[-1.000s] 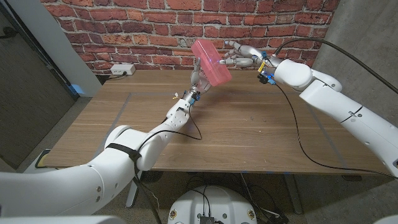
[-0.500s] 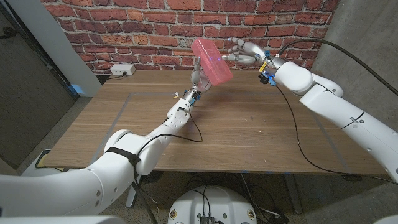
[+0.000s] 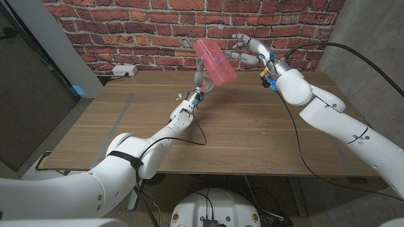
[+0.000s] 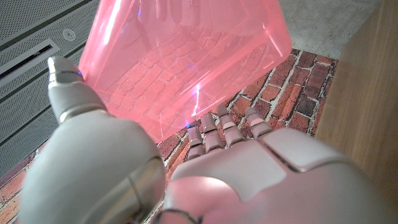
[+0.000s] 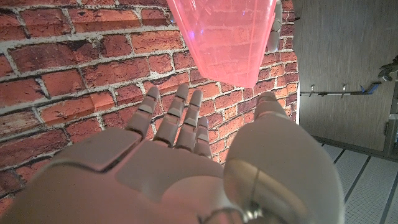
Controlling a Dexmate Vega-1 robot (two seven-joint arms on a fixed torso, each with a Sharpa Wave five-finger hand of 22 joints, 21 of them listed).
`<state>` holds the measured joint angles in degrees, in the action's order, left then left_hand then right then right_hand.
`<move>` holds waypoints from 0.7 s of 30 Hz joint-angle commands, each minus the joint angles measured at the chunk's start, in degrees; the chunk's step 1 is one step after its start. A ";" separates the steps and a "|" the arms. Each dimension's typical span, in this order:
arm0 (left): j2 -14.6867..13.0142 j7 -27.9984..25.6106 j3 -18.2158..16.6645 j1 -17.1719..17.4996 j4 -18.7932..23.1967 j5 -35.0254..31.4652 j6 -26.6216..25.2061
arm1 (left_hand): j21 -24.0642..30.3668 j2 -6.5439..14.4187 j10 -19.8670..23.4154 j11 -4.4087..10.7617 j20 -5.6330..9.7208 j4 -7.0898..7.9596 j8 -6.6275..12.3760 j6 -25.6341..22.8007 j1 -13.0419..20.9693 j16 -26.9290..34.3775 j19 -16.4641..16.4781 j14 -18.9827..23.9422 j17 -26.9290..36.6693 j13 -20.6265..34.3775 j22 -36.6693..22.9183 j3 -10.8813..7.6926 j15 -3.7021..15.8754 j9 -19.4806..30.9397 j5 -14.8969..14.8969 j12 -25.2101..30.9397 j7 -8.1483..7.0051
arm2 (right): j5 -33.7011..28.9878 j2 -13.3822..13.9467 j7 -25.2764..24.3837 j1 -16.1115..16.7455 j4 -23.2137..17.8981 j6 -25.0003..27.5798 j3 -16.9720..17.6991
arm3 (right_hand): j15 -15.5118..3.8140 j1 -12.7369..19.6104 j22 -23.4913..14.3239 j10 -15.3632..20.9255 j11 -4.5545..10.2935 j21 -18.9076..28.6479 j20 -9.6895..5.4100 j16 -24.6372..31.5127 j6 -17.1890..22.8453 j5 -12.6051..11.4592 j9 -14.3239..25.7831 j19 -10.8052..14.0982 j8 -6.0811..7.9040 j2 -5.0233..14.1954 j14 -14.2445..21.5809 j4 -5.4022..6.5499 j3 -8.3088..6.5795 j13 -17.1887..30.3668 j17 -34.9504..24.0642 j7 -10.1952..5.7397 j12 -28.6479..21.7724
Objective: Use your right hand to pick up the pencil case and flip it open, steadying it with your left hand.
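Note:
A translucent pink pencil case [image 3: 214, 61] hangs tilted in the air above the far side of the wooden table [image 3: 240, 132]. My left hand [image 3: 202, 77] grips it from below at its lower left end. My right hand [image 3: 249, 50] hovers just right of the case with its fingers spread, a small gap between them and the plastic. In the left wrist view the case [image 4: 186, 68] rises beyond my left hand [image 4: 205, 168], with bricks showing through it. In the right wrist view the case [image 5: 227, 34] sits past the fingertips of my right hand [image 5: 174, 162], not touching them.
A brick wall [image 3: 151, 31] stands right behind the table's far edge, with a white outlet strip [image 3: 124, 70] at its foot. A black cable [image 3: 303, 151] trails across the table from my right wrist. A grey wall panel [image 3: 366, 31] closes the right side.
My right hand has come off the case's right end and drawn back a little up and to the right. The case stays held up by my left hand.

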<state>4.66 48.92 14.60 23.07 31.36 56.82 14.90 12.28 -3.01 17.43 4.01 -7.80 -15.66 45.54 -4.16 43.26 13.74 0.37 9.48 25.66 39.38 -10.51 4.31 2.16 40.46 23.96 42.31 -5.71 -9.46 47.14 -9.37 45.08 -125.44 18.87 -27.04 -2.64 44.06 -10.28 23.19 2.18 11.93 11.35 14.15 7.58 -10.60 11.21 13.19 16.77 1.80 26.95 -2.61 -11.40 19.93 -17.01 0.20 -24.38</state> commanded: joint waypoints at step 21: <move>1.29 0.71 0.33 0.06 -0.02 0.75 1.15 | -0.19 11.32 7.26 8.45 -0.10 11.40 0.90 -5.46 9.96 -1.04 -0.46 -1.12 0.67 0.75 -0.29 -24.56 4.71 -0.12 0.20 -0.95 -6.62 | -22.91 -3.43 1.24 -1.13 -9.20 19.20 -9.58 | 1.59 -2.12 -0.67 5.42 -4.22 0.44 0.15 1.52 13.42 -0.01 -0.33 2.91 2.00 -0.22 -0.49 -1.57 0.59 -3.42 -2.23 3.35 0.79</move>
<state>4.91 48.44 15.27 24.07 33.48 56.63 15.74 12.28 -3.01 17.13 4.31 -7.49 -15.66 45.54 -3.93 43.26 12.86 0.06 8.87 26.00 39.48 -10.51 4.31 2.13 40.47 23.93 41.62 -5.94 -23.11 44.71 -10.84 45.99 -132.65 30.74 -32.00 -2.42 42.54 -10.82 28.03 -1.25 12.53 11.28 16.27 19.83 -10.61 10.91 16.13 18.81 1.76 27.66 -3.97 -10.99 16.88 -19.35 3.34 -23.94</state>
